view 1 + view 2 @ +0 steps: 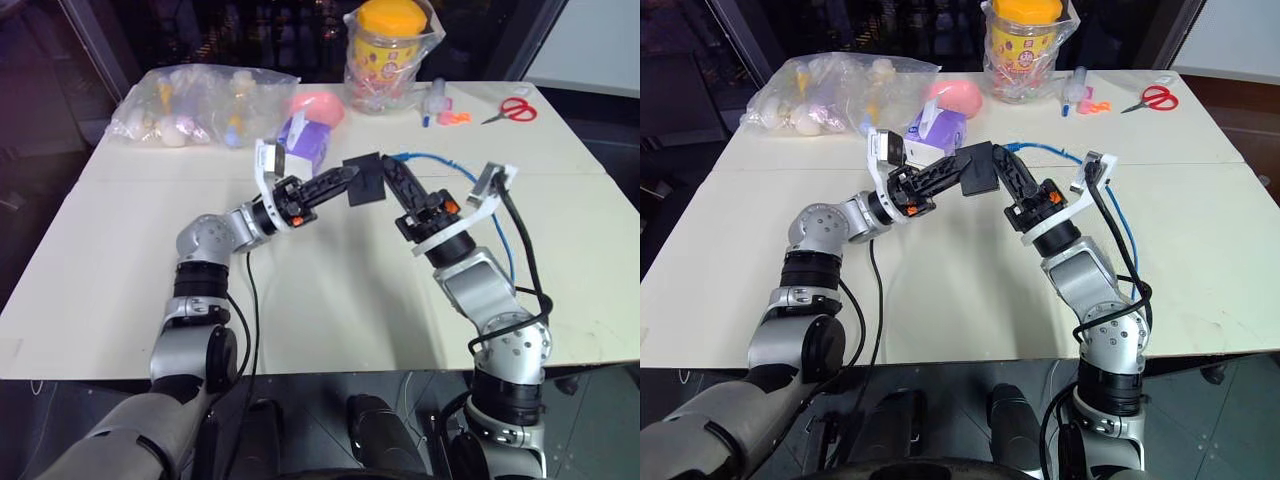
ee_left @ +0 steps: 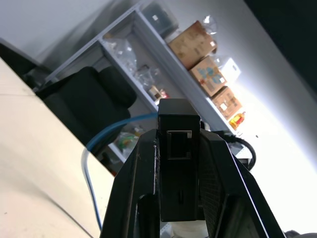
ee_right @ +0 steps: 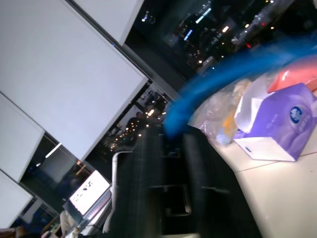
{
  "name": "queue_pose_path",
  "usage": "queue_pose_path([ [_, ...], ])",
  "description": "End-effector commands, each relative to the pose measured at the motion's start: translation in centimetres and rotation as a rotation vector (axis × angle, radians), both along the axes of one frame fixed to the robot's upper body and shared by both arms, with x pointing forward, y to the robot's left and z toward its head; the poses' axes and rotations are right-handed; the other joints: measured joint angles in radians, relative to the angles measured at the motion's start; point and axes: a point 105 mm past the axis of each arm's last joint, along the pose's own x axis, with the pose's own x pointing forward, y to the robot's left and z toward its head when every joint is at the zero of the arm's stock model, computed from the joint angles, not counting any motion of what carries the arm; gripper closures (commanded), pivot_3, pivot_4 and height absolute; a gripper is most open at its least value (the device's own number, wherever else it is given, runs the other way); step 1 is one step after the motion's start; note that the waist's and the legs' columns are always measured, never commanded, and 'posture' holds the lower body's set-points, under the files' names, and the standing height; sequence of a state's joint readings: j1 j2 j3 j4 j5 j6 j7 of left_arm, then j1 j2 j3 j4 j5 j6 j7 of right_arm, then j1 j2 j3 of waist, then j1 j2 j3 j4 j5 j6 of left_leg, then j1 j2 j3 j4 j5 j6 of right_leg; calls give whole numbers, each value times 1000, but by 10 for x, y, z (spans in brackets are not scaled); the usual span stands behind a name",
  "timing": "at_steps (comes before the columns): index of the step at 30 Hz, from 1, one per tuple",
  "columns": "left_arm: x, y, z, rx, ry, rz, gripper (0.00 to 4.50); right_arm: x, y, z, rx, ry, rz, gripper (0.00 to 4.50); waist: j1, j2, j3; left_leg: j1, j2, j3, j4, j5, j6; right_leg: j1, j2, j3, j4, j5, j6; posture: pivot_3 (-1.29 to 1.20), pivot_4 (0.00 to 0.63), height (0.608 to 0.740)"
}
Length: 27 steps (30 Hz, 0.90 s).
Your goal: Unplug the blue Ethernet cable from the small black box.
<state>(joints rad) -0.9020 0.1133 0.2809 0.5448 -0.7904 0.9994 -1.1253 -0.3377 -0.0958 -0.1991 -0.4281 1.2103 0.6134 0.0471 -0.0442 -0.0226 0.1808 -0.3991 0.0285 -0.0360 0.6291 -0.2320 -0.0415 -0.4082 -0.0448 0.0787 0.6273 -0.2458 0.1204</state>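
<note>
Above the middle of the table, my left gripper (image 1: 343,181) is shut on the small black box (image 1: 366,182) and holds it up in the air. The left wrist view shows the box (image 2: 178,168) squeezed between the fingers, with an empty port facing the camera. From the right, my right gripper (image 1: 391,170) meets the box's right edge, shut on the blue Ethernet cable (image 1: 440,162) near its end. The cable arcs rightward and drops along my right arm to the table (image 1: 120,270). My right fingers hide whether the plug sits in the box.
A purple tissue box (image 1: 305,140) stands just behind the held box. Along the back of the table are a clear bag of small items (image 1: 200,100), a pink object (image 1: 318,105), a yellow-lidded jar in plastic (image 1: 390,45), a marker (image 1: 432,105) and red scissors (image 1: 515,110).
</note>
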Motion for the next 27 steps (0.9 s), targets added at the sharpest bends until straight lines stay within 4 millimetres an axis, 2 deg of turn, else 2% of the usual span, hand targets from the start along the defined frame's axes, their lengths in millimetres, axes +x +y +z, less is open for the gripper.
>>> queue_pose_path([
  [1, -3, -1, 14, -14, -58, -10, 4017, -2, 2, 8, 8, -34, 0, 4441, 0, 0, 0, 0, 0, 0, 0, 0, 0, 0, 0, 0, 0, 0, 0, 0, 150, 740],
  [4, -2, 0, 14, -10, -59, -1, 4017, 0, 4, 5, -3, -30, -2, 4441, 0, 0, 0, 0, 0, 0, 0, 0, 0, 0, 0, 0, -1, 0, 0, 0, 150, 740],
  [6, -1, 1, 13, 4, -68, 16, 4017, 3, -3, 4, -4, -22, -46, 4441, 0, 0, 0, 0, 0, 0, 0, 0, 0, 0, 0, 0, -1, 0, 0, 0, 150, 740],
  [8, 2, 7, 14, 16, -83, 45, 4017, 10, -22, 0, 1, -4, -143, 4441, 0, 0, 0, 0, 0, 0, 0, 0, 0, 0, 0, 0, -1, 0, 0, 0, 150, 740],
  [12, 13, 26, 15, 76, -120, 162, 4017, 18, -75, -13, -37, 35, -360, 4441, 1, 0, 0, -1, 0, 0, 0, 0, 0, 0, 0, 0, -2, 0, 0, 0, 150, 740],
  [15, 20, 31, 11, 154, -180, 248, 4017, 22, -96, -20, -75, 62, -443, 4441, 3, 0, 0, -3, 0, 0, 0, 0, 0, 0, 0, 0, -5, -1, -2, 0, 150, 740],
  [19, 30, 15, 8, 265, -301, 361, 4017, 34, -114, -36, -127, 131, -515, 4441, 3, 0, 0, -4, 0, 0, -1, 0, 0, 0, -1, 0, -8, 0, 0, 0, 150, 740],
  [21, 32, 1, 0, 340, -390, 405, 4017, 42, -117, -44, -153, 177, -539, 4441, 6, 0, 0, -5, 0, 0, 0, 0, 0, 0, -1, 0, -9, 0, 0, 0, 150, 740],
  [24, 37, -31, -15, 467, -579, 504, 4017, 65, -126, -67, -246, 309, -596, 4441, 7, 0, 0, -6, -1, 1, 0, 0, 0, 0, -1, 1, -10, 0, 0, 0, 150, 740],
  [27, 45, -47, -25, 515, -667, 630, 4017, 82, -134, -84, -348, 389, -629, 4441, 8, 0, 0, -6, -1, 2, 0, 0, 0, -1, -1, 1, -11, 1, -1, 0, 150, 740],
])
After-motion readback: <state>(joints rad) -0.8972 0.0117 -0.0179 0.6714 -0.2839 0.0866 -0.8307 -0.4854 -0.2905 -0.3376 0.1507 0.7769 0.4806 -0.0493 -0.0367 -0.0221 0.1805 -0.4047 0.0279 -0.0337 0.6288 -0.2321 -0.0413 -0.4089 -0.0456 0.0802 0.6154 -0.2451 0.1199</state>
